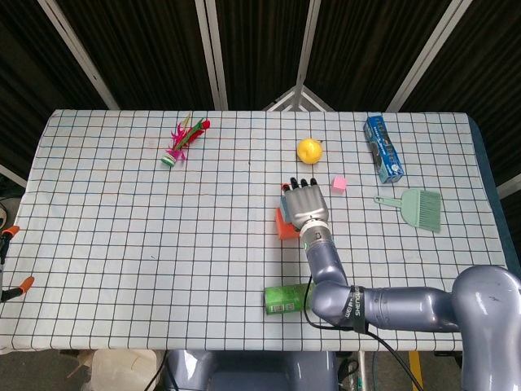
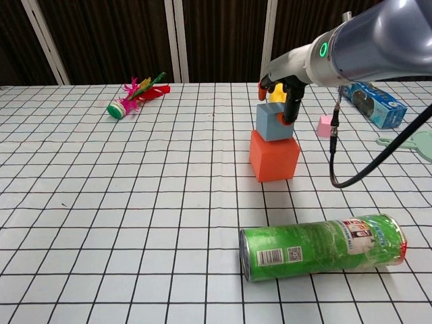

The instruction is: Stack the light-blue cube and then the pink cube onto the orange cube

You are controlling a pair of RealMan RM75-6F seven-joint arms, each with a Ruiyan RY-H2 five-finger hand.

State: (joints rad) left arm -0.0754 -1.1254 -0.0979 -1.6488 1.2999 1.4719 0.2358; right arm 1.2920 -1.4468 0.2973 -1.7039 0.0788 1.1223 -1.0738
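Atop orange cube (image 2: 273,158): light-blue cube (image 2: 275,122), likely light, stiff foam; my right hand (image 2: 280,84) has opened around its top. Pink cube (image 2: 326,125) sits apart on the cloth; take by opposite sides.

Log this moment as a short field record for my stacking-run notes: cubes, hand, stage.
light-blue cube: sits on top of the orange cube
pink cube: on the table, apart from the stack, to its right
right hand: above the stack, fingertips at the light-blue cube's upper edges; it has opened
left hand: at the left edge of the head view, open
stage: first cube placed, pink cube not yet stacked
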